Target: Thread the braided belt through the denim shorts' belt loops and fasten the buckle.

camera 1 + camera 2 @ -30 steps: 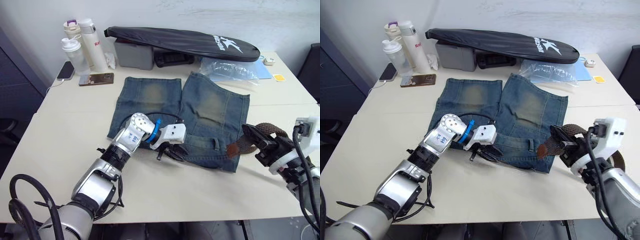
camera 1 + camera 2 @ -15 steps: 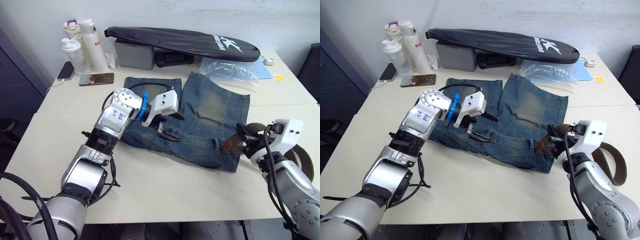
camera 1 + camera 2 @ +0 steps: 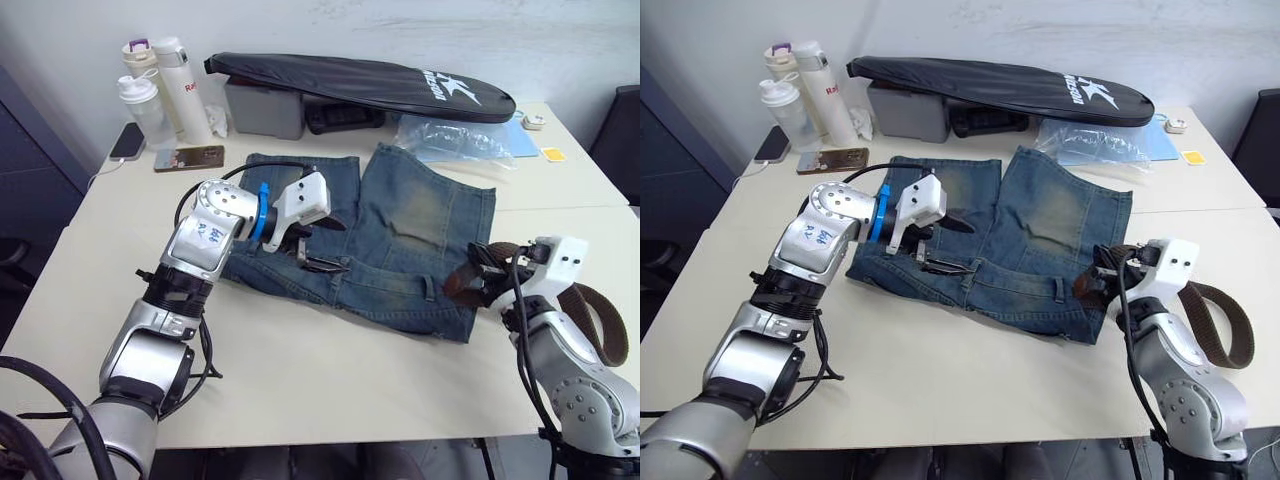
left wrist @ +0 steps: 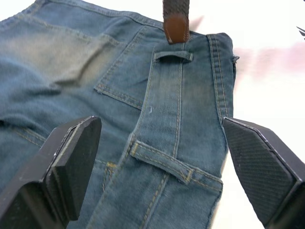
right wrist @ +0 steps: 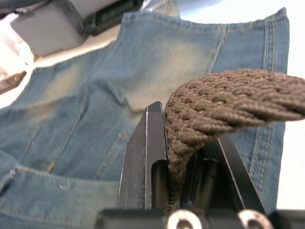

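**Belt tip at the shorts' waistband corner, left end effector spread above the denim**

A pale cream table (image 3: 330, 390) carries everything, set against a white wall, with a dark panel along the robot's left. The denim shorts (image 3: 400, 235) lie flat near the table's middle, legs pointing toward the wall, waistband nearest the robot, yellowish worn patches on both legs.

The right end effector (image 3: 478, 281) is clamped on the braided belt (image 3: 600, 320) close to its brown leather tip, which sits at the right corner of the waistband; the rest of the strap passes behind the right arm and loops out on its right side. In the right wrist view the woven strap is pinched between the two black fingers (image 5: 152, 157). The buckle cannot be made out.

The left end effector (image 3: 315, 245) hangs over the left half of the shorts, fingers wide apart and gripping nothing. Its wrist view looks along the waistband, with two belt loops (image 4: 174, 56) in sight and the belt tip just beyond the farther one.

Along the far edge lie a long black zipped bag (image 3: 360, 82) resting on a grey box (image 3: 262, 110), a clear plastic bag (image 3: 455, 140), three bottles (image 3: 165, 85), and two phones (image 3: 188, 157) beside them. A small yellow item (image 3: 552, 153) sits at the far right.
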